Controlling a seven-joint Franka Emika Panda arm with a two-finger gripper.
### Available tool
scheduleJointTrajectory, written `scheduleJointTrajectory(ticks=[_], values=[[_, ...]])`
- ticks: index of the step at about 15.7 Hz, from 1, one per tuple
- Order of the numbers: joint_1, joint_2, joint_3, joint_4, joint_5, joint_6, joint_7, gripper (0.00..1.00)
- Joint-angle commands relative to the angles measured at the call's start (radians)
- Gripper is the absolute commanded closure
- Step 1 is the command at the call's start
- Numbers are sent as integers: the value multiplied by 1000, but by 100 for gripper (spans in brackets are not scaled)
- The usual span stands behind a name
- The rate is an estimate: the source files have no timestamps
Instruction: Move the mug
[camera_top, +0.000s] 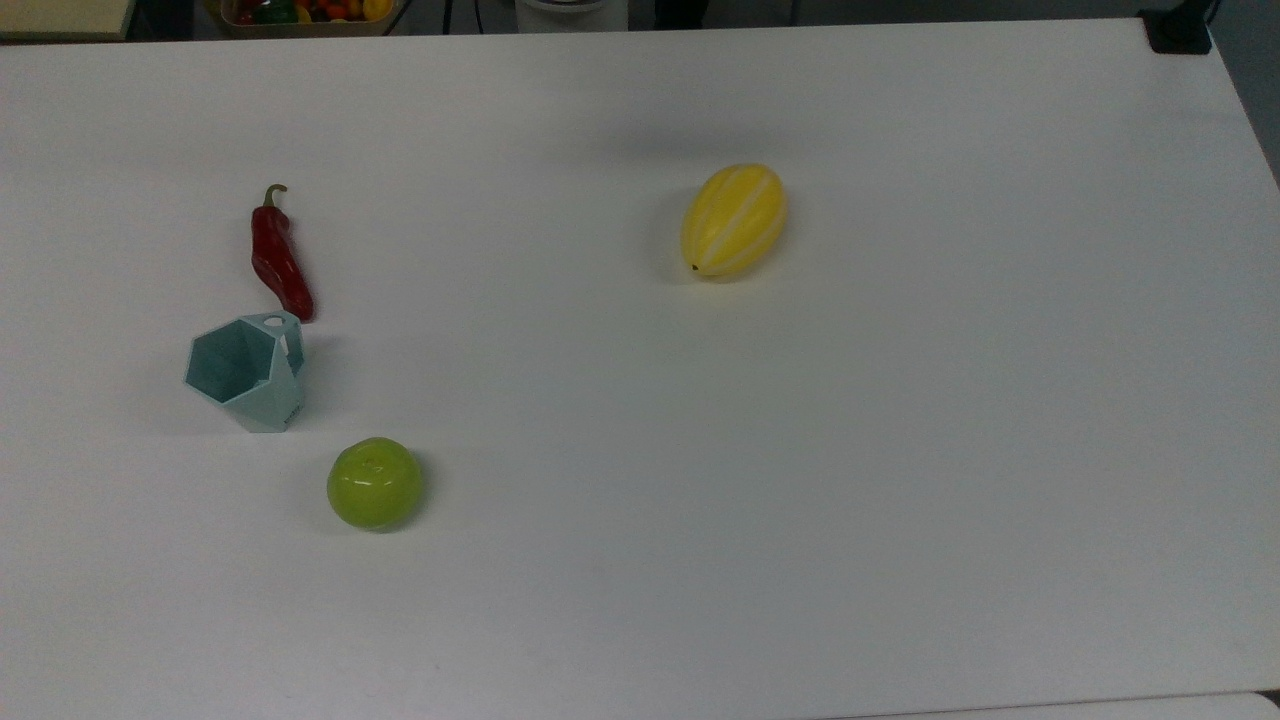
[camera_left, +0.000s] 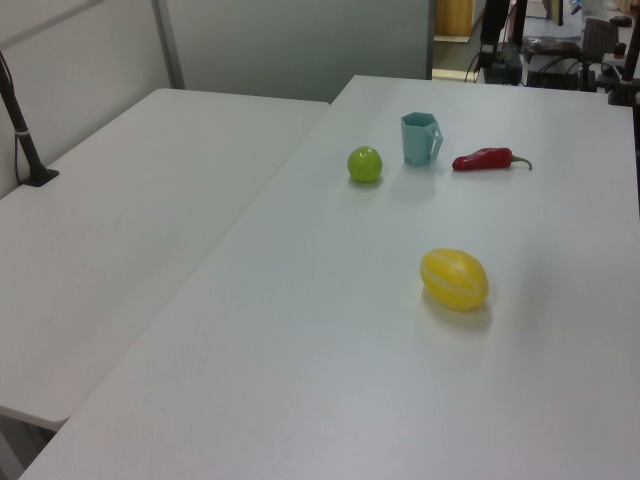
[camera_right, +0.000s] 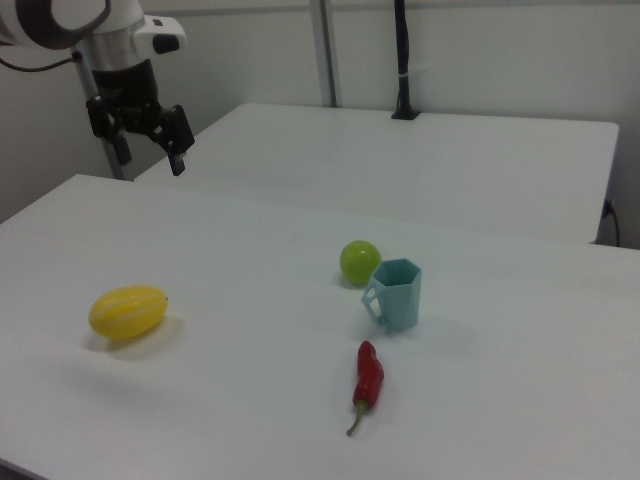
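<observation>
The pale teal faceted mug (camera_top: 247, 373) stands upright on the white table (camera_top: 700, 450), at the top view's left. Its small handle faces the red chili pepper (camera_top: 279, 257). In the left view the mug (camera_left: 421, 138) is at the far side, between the green apple and the chili. In the right view the mug (camera_right: 397, 293) stands at centre, handle toward the right view's left. My gripper (camera_right: 150, 160) hangs open high above the table at the right view's upper left, far from the mug, nothing between its fingers.
A green apple (camera_top: 374, 483) lies close beside the mug. A yellow striped melon (camera_top: 733, 220) rests near the table's middle. A second white table (camera_left: 130, 210) adjoins this one. A black pole (camera_right: 402, 60) stands on the second table.
</observation>
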Motion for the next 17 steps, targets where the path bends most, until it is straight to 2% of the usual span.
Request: scheduleJointTrajectory(ticks=[1,6,13,17], values=[[16,-41,-20,-47,1,31,-9,0],[15,-39,-20,-47,-1,36,32,0],[0,-45,-20,-48,-2,30,19,0],[-7,-18,-20,-36,-8,36,37,0]])
